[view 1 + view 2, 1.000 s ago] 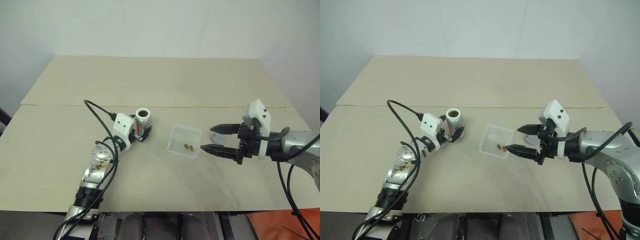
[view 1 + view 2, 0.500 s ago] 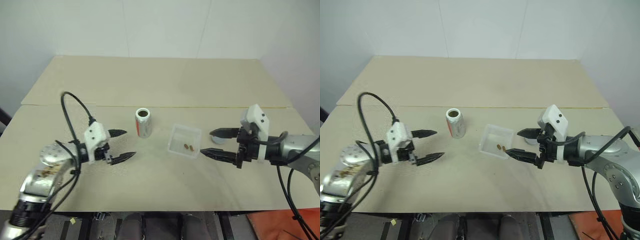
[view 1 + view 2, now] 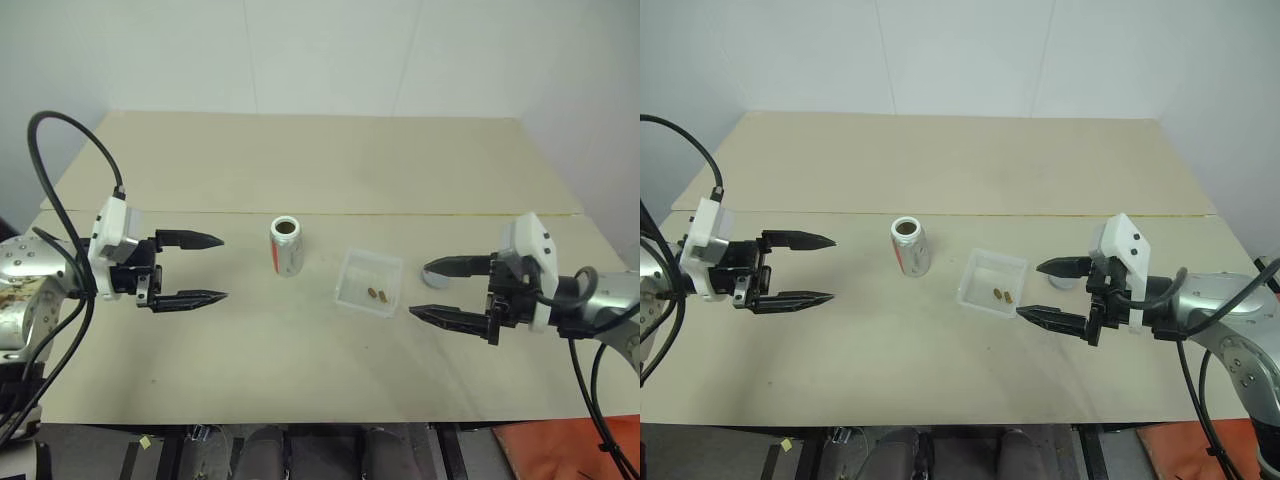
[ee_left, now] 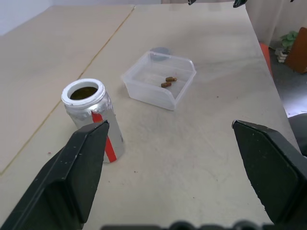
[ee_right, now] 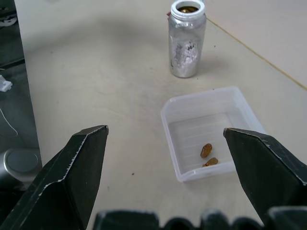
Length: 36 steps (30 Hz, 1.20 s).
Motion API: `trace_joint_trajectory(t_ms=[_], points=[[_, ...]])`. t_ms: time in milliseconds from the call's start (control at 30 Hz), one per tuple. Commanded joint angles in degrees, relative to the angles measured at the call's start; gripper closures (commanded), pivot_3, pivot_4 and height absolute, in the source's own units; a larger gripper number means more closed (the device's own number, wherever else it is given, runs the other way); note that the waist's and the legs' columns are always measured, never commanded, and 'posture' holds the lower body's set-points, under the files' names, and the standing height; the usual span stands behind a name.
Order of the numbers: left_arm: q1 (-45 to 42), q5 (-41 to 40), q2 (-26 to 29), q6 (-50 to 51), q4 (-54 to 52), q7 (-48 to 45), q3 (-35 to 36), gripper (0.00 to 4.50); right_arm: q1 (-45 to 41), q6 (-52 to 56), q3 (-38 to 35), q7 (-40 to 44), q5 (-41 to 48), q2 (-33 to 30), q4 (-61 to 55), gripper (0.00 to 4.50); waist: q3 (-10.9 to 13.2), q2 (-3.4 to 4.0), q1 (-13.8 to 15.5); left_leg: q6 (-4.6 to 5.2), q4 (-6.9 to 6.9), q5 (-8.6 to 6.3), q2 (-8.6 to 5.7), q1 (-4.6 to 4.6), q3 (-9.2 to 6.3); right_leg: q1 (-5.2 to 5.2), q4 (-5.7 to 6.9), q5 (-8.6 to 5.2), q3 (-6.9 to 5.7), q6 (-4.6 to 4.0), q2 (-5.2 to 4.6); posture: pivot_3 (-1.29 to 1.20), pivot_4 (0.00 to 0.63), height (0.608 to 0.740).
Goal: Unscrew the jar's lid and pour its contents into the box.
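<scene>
The jar stands upright near the table's middle, its mouth open and no lid on it. To its right lies the clear box with the contents, two brown pieces, inside. The grey lid lies flat just past the box, between the right gripper's spread fingers as seen from above. My left gripper hovers open well to the left of the jar, pointing at it. My right gripper is open to the right of the box and holds nothing. The left wrist view takes in jar, box and lid.
A seam runs across the beige table behind the jar and box. The table's front edge is close below both arms. A black cable loops above the left arm.
My left gripper has swung away from the jar to the left and upward, now pointing sideways at it. The jar stays upright. The right gripper has barely moved.
</scene>
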Motion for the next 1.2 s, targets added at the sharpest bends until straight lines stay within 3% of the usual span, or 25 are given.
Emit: trace_joint_trajectory(t_ms=[33,633,1200], points=[[-0.81,-0.57,0.13,-0.37,-1.78,-0.05,0.53,0.02,0.50,-2.21,-3.07,0.20,-0.49,-0.96,-1.36,0.00,0.00,0.00,0.00,0.00,0.00,0.00,0.00,0.00,0.00,0.00,0.00,0.00,0.00,0.00,0.00,0.00,0.150,0.740],[4.95,-2.71,-0.01,0.85,-6.62,0.96,3.01,0.02,2.43,-7.77,-3.25,-0.24,-3.04,0.63,-1.15,0.00,0.00,0.00,0.00,0.00,0.01,0.00,0.01,0.01,0.00,0.00,-0.01,0.00,0.02,0.00,0.00,0.00,0.150,0.740],[4.57,-2.32,0.09,0.21,-6.70,0.01,2.14,0.02,3.54,-10.45,-2.38,-1.66,-5.03,2.11,-0.99,0.00,0.00,0.00,0.01,0.00,0.00,0.00,0.01,0.01,0.00,0.00,-0.02,0.00,0.01,0.00,0.00,0.00,0.150,0.740]])
